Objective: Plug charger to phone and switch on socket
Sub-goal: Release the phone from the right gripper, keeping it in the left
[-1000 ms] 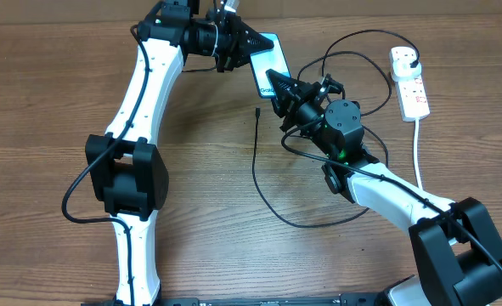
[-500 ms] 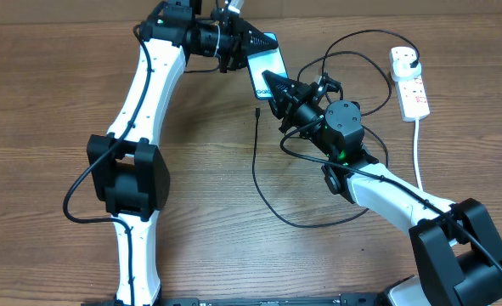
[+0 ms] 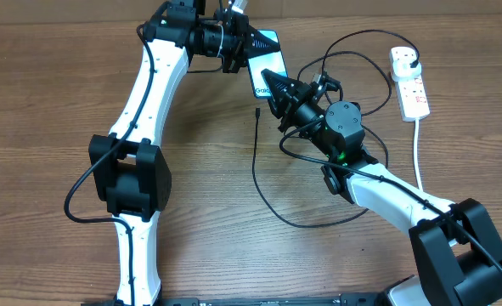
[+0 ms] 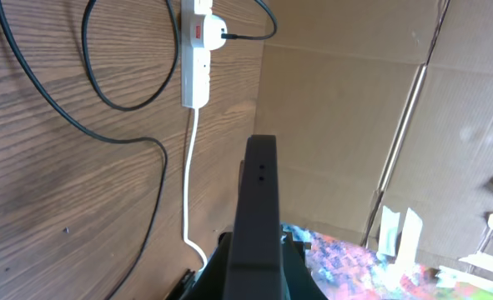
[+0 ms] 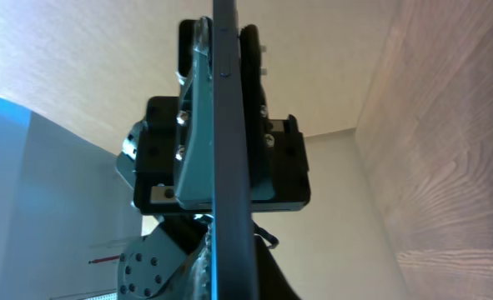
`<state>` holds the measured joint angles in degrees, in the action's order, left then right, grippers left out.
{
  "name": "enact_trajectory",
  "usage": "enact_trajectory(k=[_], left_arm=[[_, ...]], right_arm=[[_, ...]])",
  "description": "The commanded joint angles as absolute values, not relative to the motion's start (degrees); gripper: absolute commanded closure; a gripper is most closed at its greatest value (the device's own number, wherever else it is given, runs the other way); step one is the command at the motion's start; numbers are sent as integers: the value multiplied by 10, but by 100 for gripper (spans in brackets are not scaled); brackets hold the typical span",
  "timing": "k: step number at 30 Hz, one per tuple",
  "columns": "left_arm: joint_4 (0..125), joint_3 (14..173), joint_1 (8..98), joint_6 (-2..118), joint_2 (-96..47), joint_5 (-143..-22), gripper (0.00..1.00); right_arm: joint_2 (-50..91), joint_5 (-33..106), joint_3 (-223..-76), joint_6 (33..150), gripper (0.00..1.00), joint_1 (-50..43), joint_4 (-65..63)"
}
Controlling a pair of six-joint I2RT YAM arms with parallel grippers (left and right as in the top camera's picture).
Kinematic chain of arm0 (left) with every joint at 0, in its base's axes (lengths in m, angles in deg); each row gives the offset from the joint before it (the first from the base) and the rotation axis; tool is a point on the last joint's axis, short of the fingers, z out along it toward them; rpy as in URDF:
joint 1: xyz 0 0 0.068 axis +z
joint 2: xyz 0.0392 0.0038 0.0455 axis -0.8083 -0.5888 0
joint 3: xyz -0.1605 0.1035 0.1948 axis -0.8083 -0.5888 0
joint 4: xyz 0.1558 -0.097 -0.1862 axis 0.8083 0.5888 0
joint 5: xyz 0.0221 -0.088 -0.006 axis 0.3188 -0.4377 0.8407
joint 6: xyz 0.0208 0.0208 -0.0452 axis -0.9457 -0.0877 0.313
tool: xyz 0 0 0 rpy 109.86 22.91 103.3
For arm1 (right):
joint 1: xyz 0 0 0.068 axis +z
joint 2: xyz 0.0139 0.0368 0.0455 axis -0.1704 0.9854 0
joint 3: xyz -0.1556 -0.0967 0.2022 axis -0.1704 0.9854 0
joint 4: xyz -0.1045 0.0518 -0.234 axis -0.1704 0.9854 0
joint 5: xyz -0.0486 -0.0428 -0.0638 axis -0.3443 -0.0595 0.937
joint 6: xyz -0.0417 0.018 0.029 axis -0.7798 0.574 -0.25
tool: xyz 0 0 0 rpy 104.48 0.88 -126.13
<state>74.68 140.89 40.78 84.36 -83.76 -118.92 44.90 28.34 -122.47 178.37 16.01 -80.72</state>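
The phone (image 3: 267,61), light blue screen up, is held above the table at the back, between my two grippers. My left gripper (image 3: 249,44) is shut on its far end. My right gripper (image 3: 276,87) is shut on its near end. In the left wrist view the phone's dark edge (image 4: 259,192) runs out from the jaws (image 4: 259,254). In the right wrist view its edge (image 5: 229,125) rises from the jaws (image 5: 233,271). The charger's connector tip (image 3: 257,110) lies free on the table. Its black cable (image 3: 272,208) loops to the plug (image 3: 410,59) in the white socket (image 3: 414,89).
The black cable loops (image 3: 344,51) lie between the phone and the socket, and under my right arm. The socket's thick white cord (image 3: 418,153) runs toward the front right. The socket also shows in the left wrist view (image 4: 196,62). A cardboard wall (image 4: 338,125) stands behind the table.
The left gripper and the phone's far end have shifted slightly to the right. The right gripper has stayed on the near end. The cable and the socket have not moved.
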Motion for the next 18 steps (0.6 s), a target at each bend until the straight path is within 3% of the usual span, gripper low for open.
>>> enact_trajectory(k=[1,4,11,18], left_arm=[[737,1418,371,835,-829,-1198,96],[737,1418,374,835,-829,-1179,96],[738,1418,403,830,-829,-1171,96],[774,1418,459,820,-829,-1171,96]], right_arm=[[453,188,-1223,1782,75,202,-795],[453,191,-1223,1779,61,201,-781],[453,226,-1223,1701,3,195,-748],[453,207,-1223,1597,0,164,-729]])
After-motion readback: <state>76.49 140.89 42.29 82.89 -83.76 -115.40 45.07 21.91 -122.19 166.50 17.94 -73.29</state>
